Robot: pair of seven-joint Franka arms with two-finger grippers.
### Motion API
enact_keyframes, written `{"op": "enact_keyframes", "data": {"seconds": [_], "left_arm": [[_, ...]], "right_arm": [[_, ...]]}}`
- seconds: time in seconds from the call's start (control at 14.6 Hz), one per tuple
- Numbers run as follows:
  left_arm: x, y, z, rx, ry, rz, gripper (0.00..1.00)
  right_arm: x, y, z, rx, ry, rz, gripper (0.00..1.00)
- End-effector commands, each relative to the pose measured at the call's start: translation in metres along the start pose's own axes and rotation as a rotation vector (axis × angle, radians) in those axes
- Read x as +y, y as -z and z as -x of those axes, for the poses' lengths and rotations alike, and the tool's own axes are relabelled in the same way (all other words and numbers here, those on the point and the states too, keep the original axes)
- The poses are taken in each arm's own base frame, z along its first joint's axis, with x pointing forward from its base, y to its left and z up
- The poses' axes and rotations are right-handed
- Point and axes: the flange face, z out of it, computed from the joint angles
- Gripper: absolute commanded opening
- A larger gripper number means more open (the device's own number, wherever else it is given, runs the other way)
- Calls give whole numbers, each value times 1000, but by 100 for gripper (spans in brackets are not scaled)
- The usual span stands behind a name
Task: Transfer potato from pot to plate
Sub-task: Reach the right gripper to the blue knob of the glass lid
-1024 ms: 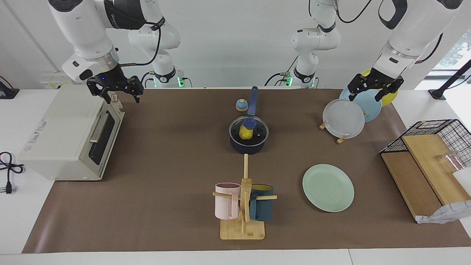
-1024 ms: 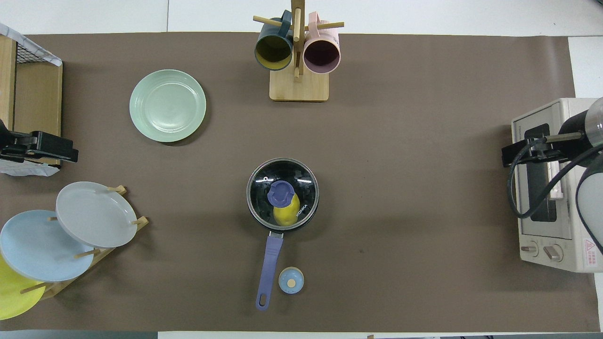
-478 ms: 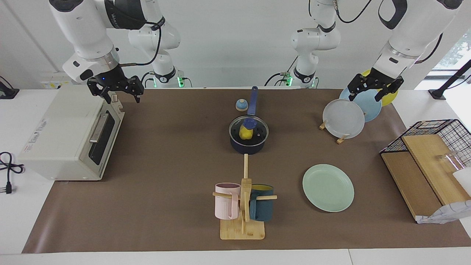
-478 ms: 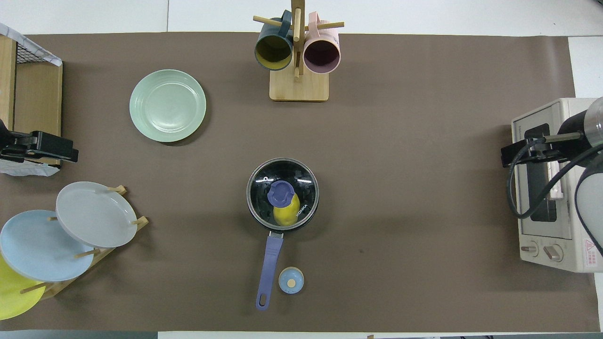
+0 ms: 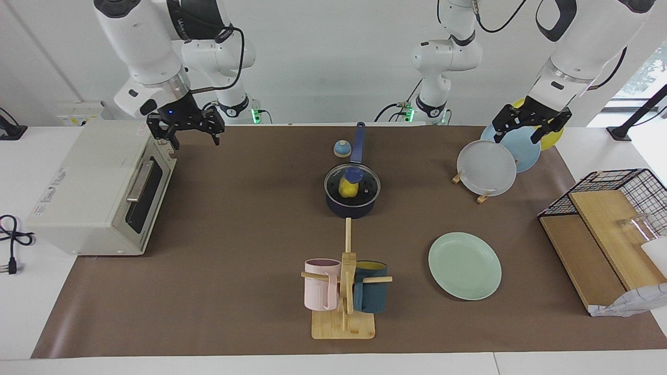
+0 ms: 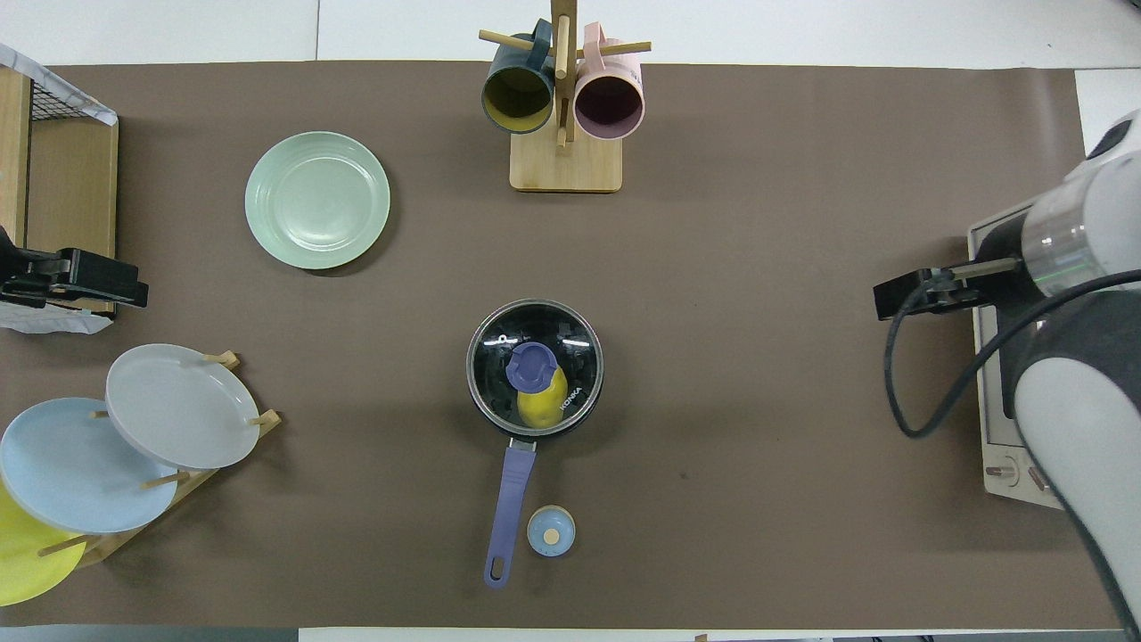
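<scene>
Facing view: the potato (image 5: 347,188) sits inside the pot (image 5: 352,200) at mid-table, under a glass lid (image 5: 352,185) with a blue knob (image 5: 353,173) that hides part of the potato. The pot's handle (image 5: 358,142) points toward the robots, with a small blue timer (image 5: 342,149) just beside it. The plate (image 5: 465,265) lies bare, farther from the robots than the pot and toward the left arm's end. The right gripper (image 5: 190,130) hangs in the air, fingers spread and holding nothing, over the mat's edge by the toaster oven (image 5: 99,187). The left gripper (image 5: 525,126) waits over the plate rack (image 5: 484,169), fingers spread and empty.

I judge that the lid must come off first. Its knob is the one clear place to pinch, and glass wants a gentle set-down. The potato looks small, light, glossy and rounded, so it may squirt out of a hard pinch. A grip across its narrow middle, straight down from above, seems safest.

Overhead view: the potato (image 6: 541,403) lies in the part of the pot (image 6: 535,367) nearest the handle (image 6: 506,517), partly beneath the knob (image 6: 532,366). That leaves little room between potato and wall for a finger on that flank. The plate (image 6: 317,200) is well apart from the pot, with open mat between them. The right gripper (image 6: 918,294) shows only edge-on near the oven (image 6: 998,374), and the left gripper (image 6: 76,278) is near the wire basket (image 6: 53,152). Two mugs hang on a stand (image 6: 565,160) farther from the robots than the pot.
</scene>
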Motion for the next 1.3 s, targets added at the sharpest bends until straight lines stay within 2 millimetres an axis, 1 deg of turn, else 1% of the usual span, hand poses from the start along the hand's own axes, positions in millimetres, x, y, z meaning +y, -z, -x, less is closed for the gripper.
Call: {"op": "enact_keyframes", "data": {"seconds": [0.0,0.07,0.14,0.2,0.27,0.34,0.41,0.48,0.55,0.68,0.75,0.82,1.09,1.16,1.23], "left_arm": [[-3,4,3,-6,4,-11,100],[-3,4,3,-6,3,-11,100],[-3,4,3,-6,4,-11,100],[-3,4,3,-6,4,-11,100],[-3,4,3,-6,3,-11,100],[-3,4,3,-6,2,-11,100],[-3,4,3,-6,4,-11,100],[-2,4,3,-6,3,-11,100],[-3,4,4,-8,4,-11,100],[-3,4,3,-6,4,-11,100],[-3,4,3,-6,4,-11,100],[-3,5,4,-5,4,-11,100],[-3,4,3,-6,4,-11,100],[-3,4,3,-6,4,-11,100],[-3,4,3,-6,4,-11,100]], "right_arm": [[-91,-7,-18,-6,-55,-31,100],[-124,-15,-29,-10,-95,-36,100],[-167,-25,-34,-10,-89,-37,100],[-212,-40,-35,-14,-75,-27,100],[-253,-54,-30,-9,-69,-27,100],[-285,-67,-24,14,-72,-27,100],[-307,-73,-23,52,-95,-55,100],[-333,-92,-14,51,-83,-52,100],[-351,-111,-8,60,-41,-12,100],[-366,-140,-4,109,28,59,100],[-365,-157,-2,118,58,58,100],[-365,-166,1,130,100,53,100],[-360,-182,2,119,133,64,100],[-359,-180,2,121,159,65,100],[-356,-183,2,117,174,68,100]]}}
